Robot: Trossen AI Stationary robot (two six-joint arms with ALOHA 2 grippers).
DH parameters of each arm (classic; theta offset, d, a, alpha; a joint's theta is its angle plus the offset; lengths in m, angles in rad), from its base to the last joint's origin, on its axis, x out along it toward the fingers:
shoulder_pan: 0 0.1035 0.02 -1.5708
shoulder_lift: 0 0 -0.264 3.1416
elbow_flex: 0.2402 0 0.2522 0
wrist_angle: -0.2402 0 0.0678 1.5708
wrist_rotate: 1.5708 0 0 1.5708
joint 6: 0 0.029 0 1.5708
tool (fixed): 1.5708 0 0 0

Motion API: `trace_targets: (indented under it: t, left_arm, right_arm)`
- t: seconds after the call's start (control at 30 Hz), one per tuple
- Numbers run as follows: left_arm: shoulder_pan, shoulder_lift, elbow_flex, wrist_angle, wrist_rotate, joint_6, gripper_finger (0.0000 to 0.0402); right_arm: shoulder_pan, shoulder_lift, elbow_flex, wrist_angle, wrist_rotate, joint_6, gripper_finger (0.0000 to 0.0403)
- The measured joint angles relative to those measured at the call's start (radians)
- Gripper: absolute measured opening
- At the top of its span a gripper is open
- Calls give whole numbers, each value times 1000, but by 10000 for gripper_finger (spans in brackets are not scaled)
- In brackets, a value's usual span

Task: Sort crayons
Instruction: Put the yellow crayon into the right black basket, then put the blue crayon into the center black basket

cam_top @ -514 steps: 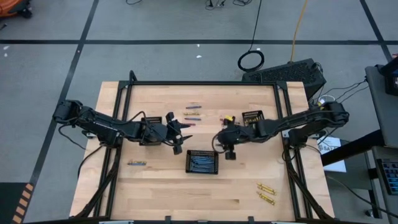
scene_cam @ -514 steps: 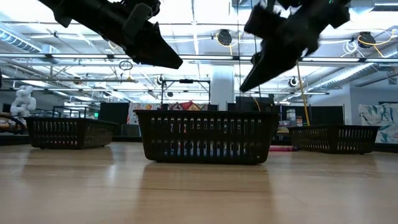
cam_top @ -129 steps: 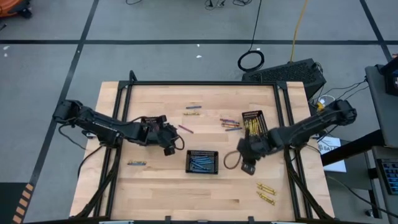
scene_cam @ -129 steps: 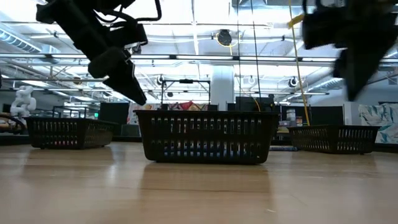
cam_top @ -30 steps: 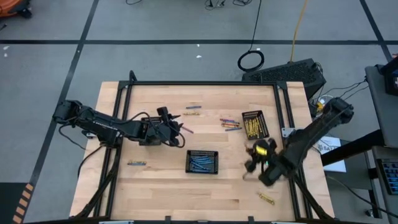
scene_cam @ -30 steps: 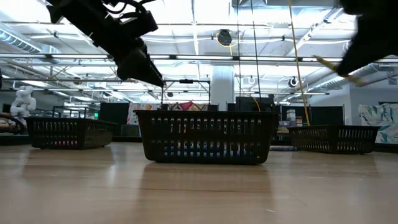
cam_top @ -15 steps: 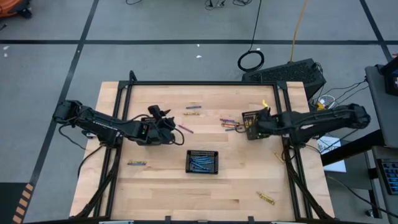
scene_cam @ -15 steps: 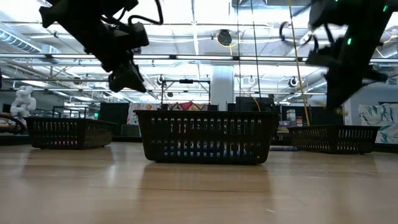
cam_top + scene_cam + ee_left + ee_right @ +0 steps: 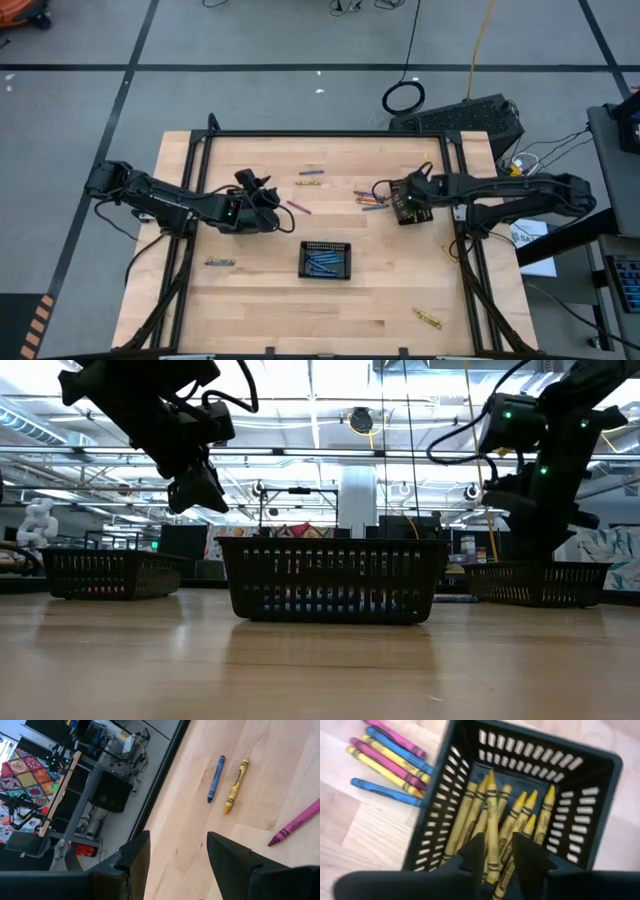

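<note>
My right gripper [image 9: 400,200] hangs fingers-down over the black tray of yellow crayons [image 9: 520,815] at the table's far right. Its fingers stand slightly apart above the yellow crayons [image 9: 491,820] lying in that tray; I see a yellow crayon between them. My left gripper [image 9: 266,190] is open and empty above the table's far left middle. Beyond it lie a blue crayon [image 9: 215,779], a yellow crayon [image 9: 236,786] and a pink crayon [image 9: 295,822]. A mixed cluster of crayons [image 9: 390,762] lies on the wood left of the yellow tray.
A black tray with blue crayons [image 9: 326,258] stands at the table's middle. A third tray [image 9: 110,572] shows at the left in the low view. A blue crayon [image 9: 220,262] lies near left and a yellow one [image 9: 428,318] near right.
My right gripper, carrying a yellow crayon, has swung from the table's near right toward the far edge and come down over the yellow tray; the crayon still shows between its fingers. My left gripper has drawn back a little toward the far left.
</note>
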Motion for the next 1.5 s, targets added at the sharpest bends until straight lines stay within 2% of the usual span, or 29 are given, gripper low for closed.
trace_targets:
  t: [0.13, 0.27, 0.37, 0.5, 0.6, 0.77, 0.9, 0.97, 1.1, 1.23, 1.33, 1.4, 1.5]
  left_arm:
    - [0, 0, 0, 0, 0, 0, 190]
    - [0, 0, 0, 0, -3, 0, 190]
    - [0, 0, 0, 0, -34, 0, 190]
    - [8, 0, 0, 24, -32, 0, 190]
    - [28, 0, 0, 45, 116, 11, 190]
    - [80, 6, 0, 161, 507, 140, 190]
    - [148, 32, 0, 305, 872, 305, 190]
    - [192, 58, 0, 352, 967, 321, 190]
    - [268, 121, 0, 339, 1041, 345, 190]
    - [311, 199, 0, 381, 1059, 366, 190]
    - [325, 246, 3, 441, 1060, 332, 190]
    - [326, 249, 44, 326, 1055, 257, 190]
    - [312, 206, 151, -44, 1036, 137, 190]
  right_arm:
    - [0, -2, 66, -32, 3, -47, 128]
    - [56, -2, 150, 22, 44, -118, 135]
    - [130, -2, 171, 223, 105, -262, 130]
    - [209, 17, 153, 579, 110, -467, 123]
    - [265, 68, 125, 790, 109, -592, 122]
    - [340, 229, 108, 1025, 108, -676, 121]
    - [395, 356, 107, 1212, 112, -780, 121]
    - [416, 388, 107, 1304, 166, -827, 121]
    - [428, 395, 107, 1424, 290, -955, 121]
    - [405, 394, 108, 1446, 295, -1040, 121]
    - [376, 413, 108, 1447, 294, -1031, 121]
    - [361, 427, 108, 1443, 294, -1009, 121]
    - [353, 439, 108, 1435, 291, -985, 121]
